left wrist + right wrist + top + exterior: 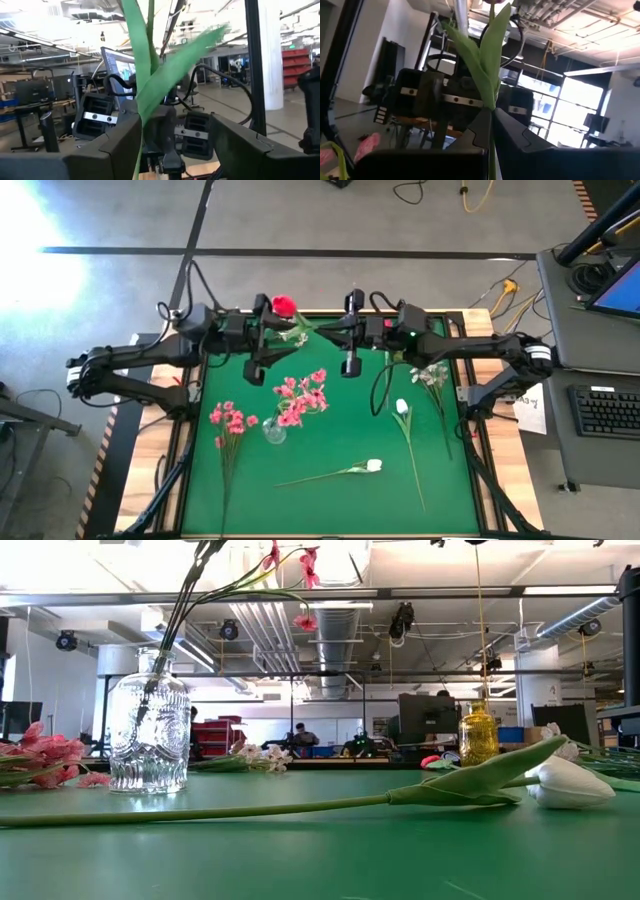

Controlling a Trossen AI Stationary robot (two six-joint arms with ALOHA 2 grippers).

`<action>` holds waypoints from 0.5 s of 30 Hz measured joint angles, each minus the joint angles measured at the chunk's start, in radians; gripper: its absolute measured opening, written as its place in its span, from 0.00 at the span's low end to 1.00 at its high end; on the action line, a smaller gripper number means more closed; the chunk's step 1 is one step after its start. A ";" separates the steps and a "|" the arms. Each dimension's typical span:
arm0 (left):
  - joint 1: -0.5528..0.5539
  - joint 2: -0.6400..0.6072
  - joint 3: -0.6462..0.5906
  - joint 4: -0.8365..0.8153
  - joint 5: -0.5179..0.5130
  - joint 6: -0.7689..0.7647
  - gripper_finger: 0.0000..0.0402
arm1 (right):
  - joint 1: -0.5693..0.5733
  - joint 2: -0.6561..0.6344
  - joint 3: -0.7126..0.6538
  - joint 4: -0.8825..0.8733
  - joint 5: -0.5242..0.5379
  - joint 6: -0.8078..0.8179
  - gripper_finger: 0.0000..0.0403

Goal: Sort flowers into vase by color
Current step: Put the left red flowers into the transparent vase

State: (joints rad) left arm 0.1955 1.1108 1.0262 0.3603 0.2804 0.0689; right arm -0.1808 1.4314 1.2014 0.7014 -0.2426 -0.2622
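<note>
A red tulip point(284, 306) with long green leaves point(296, 330) hangs in the air over the table's far edge, between my two grippers. My right gripper point(491, 120) is shut on its stem. My left gripper point(175, 150) faces it, open, with the leaves point(150, 85) rising between its fingers, close beside one finger point(117, 145); whether they touch I cannot tell. A clear glass vase point(273, 430) on the green mat holds pink sprays point(303, 395). My right gripper pinches the tulip's stem just under the leaves point(491, 106) between its two fingers. The fingers come from the table's right side, slanting upward. The tulip is lifted clear of the table, with leaves and bloom standing above the fingers; the stem shows below them.
Pink flowers point(232, 420) lie at the mat's left. A white tulip point(373, 466) lies near the front, another white tulip point(402, 407) and a white spray point(432, 375) at the right. An amber vase point(478, 735) stands far right. A keyboard point(608, 410) sits to the right of the table.
</note>
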 joint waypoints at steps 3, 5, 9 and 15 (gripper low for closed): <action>0.000 0.028 0.018 0.000 0.000 0.008 0.54 | 0.006 0.004 0.007 0.002 -0.003 -0.002 0.02; 0.000 0.047 0.036 0.000 0.000 0.012 0.54 | 0.006 0.004 0.008 0.003 -0.005 -0.002 0.02; 0.001 0.089 0.087 0.004 -0.001 0.024 0.54 | 0.006 0.005 0.008 0.002 -0.003 -0.010 0.02; 0.001 0.144 0.141 -0.002 -0.001 0.049 0.52 | 0.006 0.005 0.008 -0.006 -0.002 -0.010 0.02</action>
State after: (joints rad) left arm 0.1963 1.2551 1.1673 0.3584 0.2798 0.1178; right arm -0.1749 1.4361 1.2091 0.6956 -0.2447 -0.2718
